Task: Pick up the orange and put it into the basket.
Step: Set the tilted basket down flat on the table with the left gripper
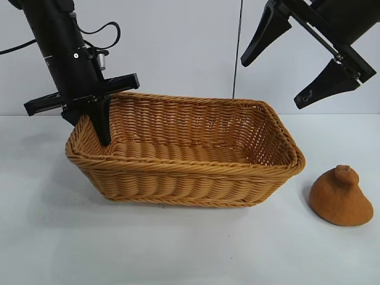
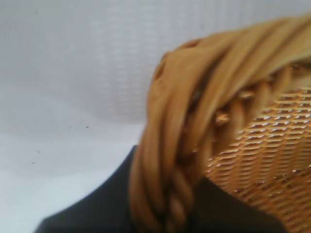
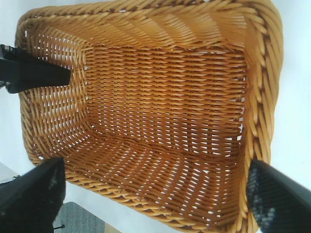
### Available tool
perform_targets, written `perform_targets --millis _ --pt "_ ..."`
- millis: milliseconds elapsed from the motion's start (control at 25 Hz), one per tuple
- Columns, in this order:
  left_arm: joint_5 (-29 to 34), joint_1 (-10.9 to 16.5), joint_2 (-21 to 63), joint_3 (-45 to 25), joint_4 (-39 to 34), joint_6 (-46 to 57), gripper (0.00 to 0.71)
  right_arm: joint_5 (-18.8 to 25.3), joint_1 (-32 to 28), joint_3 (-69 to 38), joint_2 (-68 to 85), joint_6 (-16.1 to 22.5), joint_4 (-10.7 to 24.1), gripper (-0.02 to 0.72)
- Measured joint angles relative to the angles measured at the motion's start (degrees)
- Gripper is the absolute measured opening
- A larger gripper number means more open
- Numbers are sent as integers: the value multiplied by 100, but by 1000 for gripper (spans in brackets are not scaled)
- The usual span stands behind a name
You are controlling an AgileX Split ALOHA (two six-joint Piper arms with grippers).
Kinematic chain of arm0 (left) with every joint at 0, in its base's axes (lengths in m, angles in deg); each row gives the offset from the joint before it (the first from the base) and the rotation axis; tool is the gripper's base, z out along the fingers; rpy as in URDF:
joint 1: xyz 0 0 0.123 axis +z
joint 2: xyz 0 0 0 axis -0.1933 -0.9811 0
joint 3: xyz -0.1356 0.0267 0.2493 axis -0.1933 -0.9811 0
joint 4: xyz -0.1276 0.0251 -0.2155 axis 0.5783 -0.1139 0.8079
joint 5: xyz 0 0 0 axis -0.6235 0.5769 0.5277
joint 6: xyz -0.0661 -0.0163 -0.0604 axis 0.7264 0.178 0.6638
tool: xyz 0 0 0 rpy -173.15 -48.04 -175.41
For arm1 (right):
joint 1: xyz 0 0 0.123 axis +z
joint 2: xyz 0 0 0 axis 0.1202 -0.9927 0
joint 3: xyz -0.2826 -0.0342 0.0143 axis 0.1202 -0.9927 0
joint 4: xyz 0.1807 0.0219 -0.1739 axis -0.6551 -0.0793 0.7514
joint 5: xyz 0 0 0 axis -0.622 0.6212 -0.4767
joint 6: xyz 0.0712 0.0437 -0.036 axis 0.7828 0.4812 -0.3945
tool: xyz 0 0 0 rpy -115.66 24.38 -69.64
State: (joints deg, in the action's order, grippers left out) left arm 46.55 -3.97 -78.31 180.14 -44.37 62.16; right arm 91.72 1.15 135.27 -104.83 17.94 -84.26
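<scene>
The wicker basket stands in the middle of the table and holds nothing. The orange, cone-shaped and brown-orange, sits on the table just right of the basket, apart from both grippers. My left gripper is shut on the braided rim at the basket's left end, one finger inside the wall. In the left wrist view the rim runs between my dark fingers. My right gripper hangs open and empty, high above the basket's right end. The right wrist view looks down into the basket.
The white table spreads in front of the basket and to its left. A white wall stands close behind. In the right wrist view the left gripper's finger shows inside the basket's end.
</scene>
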Motion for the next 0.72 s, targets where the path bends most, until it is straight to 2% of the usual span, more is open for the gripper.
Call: perform_targets --millis 120,200,360,440,560,720 --pt "-25 0 -37 0 51 -12 88 0 0 0 0 0 10 694" --pt "-5 0 -37 34 84 -30 132 0 0 0 0 0 10 694" --pt "171 0 -37 241 135 -42 412 11 0 0 0 0 10 694" --pt "209 0 -37 442 140 -42 517 11 0 0 0 0 10 694" --pt "214 0 29 815 141 -42 566 11 0 0 0 -6 16 694" --pt "227 0 383 1304 45 -42 581 23 0 0 0 -10 61 694"
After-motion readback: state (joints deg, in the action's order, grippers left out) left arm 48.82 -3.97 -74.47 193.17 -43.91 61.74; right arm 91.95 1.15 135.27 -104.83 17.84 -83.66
